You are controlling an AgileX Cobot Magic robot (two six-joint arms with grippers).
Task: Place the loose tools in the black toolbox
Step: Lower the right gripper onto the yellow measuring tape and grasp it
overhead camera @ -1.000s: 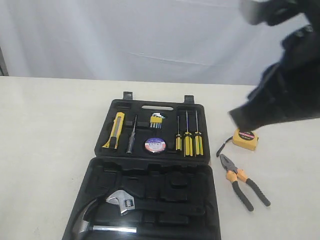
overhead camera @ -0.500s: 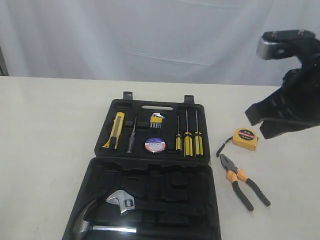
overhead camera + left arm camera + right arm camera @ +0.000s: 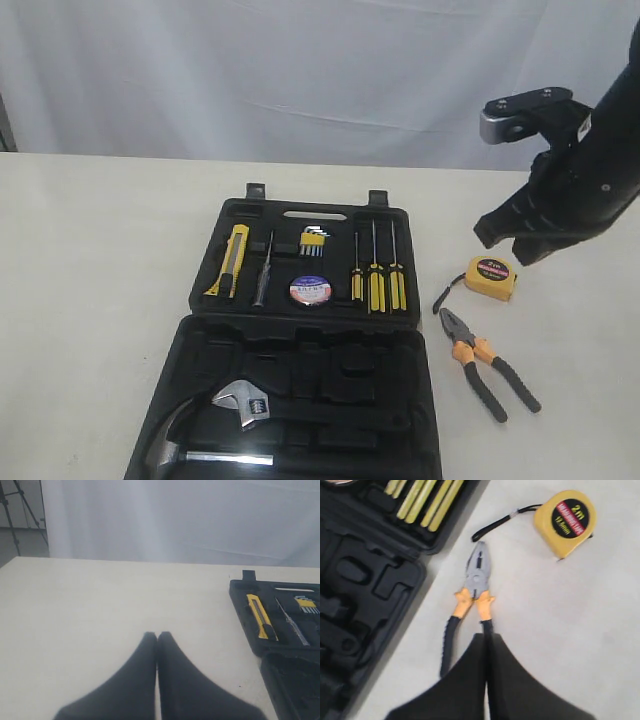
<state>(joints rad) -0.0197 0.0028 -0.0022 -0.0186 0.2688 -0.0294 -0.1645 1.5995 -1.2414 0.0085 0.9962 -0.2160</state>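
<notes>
The black toolbox (image 3: 300,350) lies open mid-table. A yellow tape measure (image 3: 490,278) (image 3: 566,522) and orange-and-black pliers (image 3: 487,362) (image 3: 475,587) rest on the table to its right. Inside its far half sit the yellow utility knife (image 3: 236,260) (image 3: 261,617) and the tape roll (image 3: 309,291). My right gripper (image 3: 486,636) (image 3: 505,235) hangs shut and empty in the air, above and behind the tape measure, with the pliers' handles just beyond its tips in the right wrist view. Over bare table left of the toolbox (image 3: 245,620), my left gripper (image 3: 157,635) is shut and empty.
Yellow-handled screwdrivers (image 3: 375,278) (image 3: 425,500), a hex key set (image 3: 314,241) and a slim dark tool (image 3: 263,270) fill other slots in the far half. A silver wrench (image 3: 242,403) and hammer (image 3: 200,455) lie in the near half. A white curtain hangs behind the table.
The right arm has swung from a blurred pose at the upper right to a steadier one, down and slightly left over the tape measure. No tool has moved.
</notes>
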